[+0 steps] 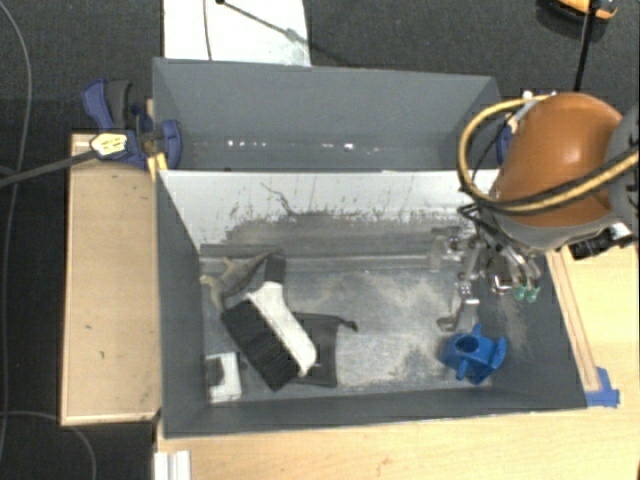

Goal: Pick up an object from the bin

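1. Where the arm comes in from the right, its gripper (468, 308) hangs low over the right part of the bin (330, 118), close to the floor.
2. Whether the claw is released or clenched cannot be told from this view.
3. Just below the gripper, near the front right corner, lies a small, lumpy blue plastic piece (473, 356). The gripper's tip is just beside its upper edge, but whether they touch cannot be told.
4. An orange cover (560, 153) sits on the wrist above the gripper, with cables (465, 148) looped round it.
5. Well apart, in the front left part, a brush (270, 333) with a white handle and black bristles lies tilted across a flat black scrap (330, 333).
6. A small white block (222, 373) rests in the front left corner, just beside the brush.
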Controlling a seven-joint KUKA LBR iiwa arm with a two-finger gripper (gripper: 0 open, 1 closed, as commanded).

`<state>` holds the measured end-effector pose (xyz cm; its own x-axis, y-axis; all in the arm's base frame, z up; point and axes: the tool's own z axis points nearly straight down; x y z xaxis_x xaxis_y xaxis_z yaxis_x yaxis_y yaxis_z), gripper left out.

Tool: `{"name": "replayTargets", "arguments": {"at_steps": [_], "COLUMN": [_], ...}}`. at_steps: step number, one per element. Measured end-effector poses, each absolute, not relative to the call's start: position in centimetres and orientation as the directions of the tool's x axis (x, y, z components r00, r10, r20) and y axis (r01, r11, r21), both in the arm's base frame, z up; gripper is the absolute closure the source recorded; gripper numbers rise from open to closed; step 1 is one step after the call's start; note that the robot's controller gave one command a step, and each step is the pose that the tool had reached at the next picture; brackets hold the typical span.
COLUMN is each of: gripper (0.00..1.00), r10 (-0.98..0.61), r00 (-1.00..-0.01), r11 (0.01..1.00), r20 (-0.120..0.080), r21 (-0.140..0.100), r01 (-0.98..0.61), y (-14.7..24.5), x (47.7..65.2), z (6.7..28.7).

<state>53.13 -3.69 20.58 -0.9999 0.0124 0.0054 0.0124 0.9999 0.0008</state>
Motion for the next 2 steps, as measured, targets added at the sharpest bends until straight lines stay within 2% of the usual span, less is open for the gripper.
{"name": "replayTargets", "arguments": {"at_steps": [1, 2], "gripper": [0.0, 0.0], "r10": [0.011, 0.044], "r00": [-1.0, -0.999], "r11": [1.0, 0.999], "r20": [-0.003, -0.005], "r21": [0.0, 0.001], "r01": [0.011, 0.044], "y": [-3.7, -6.8], "x": [53.3, 51.0], "z": [21.0, 17.6]}}
